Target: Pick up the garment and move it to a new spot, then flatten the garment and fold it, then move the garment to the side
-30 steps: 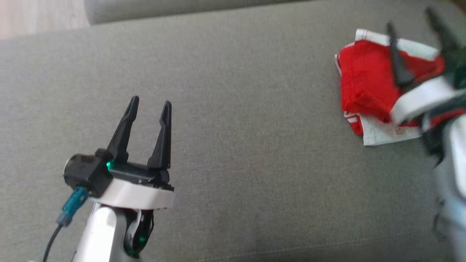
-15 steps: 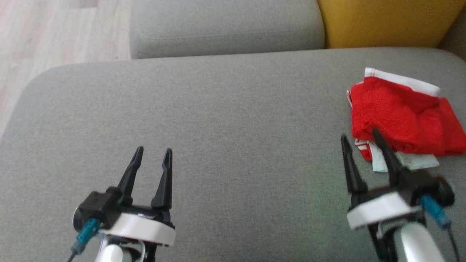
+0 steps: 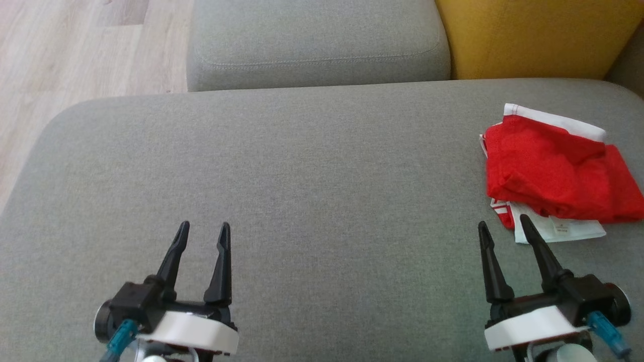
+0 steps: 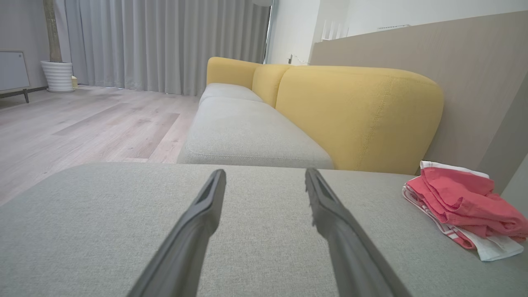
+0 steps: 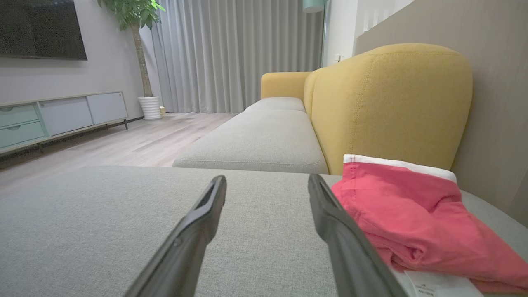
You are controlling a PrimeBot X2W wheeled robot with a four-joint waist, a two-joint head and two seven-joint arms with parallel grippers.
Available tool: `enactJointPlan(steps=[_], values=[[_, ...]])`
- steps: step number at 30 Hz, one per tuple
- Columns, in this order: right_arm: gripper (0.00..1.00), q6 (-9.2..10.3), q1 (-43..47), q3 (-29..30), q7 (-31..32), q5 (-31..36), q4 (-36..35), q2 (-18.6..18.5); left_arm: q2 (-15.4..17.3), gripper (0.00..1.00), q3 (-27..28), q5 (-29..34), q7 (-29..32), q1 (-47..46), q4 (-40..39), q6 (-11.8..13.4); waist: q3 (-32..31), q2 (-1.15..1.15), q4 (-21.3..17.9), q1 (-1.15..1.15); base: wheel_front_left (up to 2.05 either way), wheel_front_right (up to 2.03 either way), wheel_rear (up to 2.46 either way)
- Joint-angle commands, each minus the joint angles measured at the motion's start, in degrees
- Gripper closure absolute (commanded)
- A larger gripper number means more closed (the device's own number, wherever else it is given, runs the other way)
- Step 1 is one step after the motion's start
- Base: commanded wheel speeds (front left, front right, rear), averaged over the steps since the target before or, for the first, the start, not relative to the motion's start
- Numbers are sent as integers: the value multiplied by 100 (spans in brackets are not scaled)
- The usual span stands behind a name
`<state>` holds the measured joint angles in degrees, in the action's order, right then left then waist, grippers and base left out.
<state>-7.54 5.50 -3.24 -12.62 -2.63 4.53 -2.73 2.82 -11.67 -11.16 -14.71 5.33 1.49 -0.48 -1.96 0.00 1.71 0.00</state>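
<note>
the folded red garment (image 3: 553, 171) lies at the right end of the sofa seat (image 3: 302, 176), just beyond the right gripper (image 3: 503, 220) (fingers spread and empty, as on the left gripper (image 3: 205, 224)); it looks soft, light and floppy, best pinched through its whole folded edge.

Soft even daylight; sharp frames; faint shadows

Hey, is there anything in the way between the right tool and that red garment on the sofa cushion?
Nothing visible does. The right tool is open and empty, with its tips right at the near edge of the red garment. Only bare grey cushion lies around them.
</note>
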Motion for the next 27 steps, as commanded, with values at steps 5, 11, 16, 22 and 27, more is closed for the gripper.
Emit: enactJointPlan(steps=[5,11,16,22,27], values=[[0,5,-182,-105,-81,-91,-163,-16,6,0,246,6,-29,-170,-275,-54,29,0,-24,0,0,0,0],[0,5,-181,-83,-77,-206,-140,-15,6,0,297,-174,-29,-137,-249,-206,63,0,-53,0,0,0,0],[0,5,-170,-128,-82,-211,-130,-15,6,0,366,-96,-29,-143,-270,-223,63,0,-62,0,0,0,0],[0,5,-184,-127,-74,-217,-136,-15,6,0,429,-74,-29,-126,-391,-222,59,0,-67,0,0,0,0],[0,5,-192,-143,-70,-226,-129,-15,6,0,484,-278,-29,-106,-383,-220,64,0,-62,0,0,0,0]])
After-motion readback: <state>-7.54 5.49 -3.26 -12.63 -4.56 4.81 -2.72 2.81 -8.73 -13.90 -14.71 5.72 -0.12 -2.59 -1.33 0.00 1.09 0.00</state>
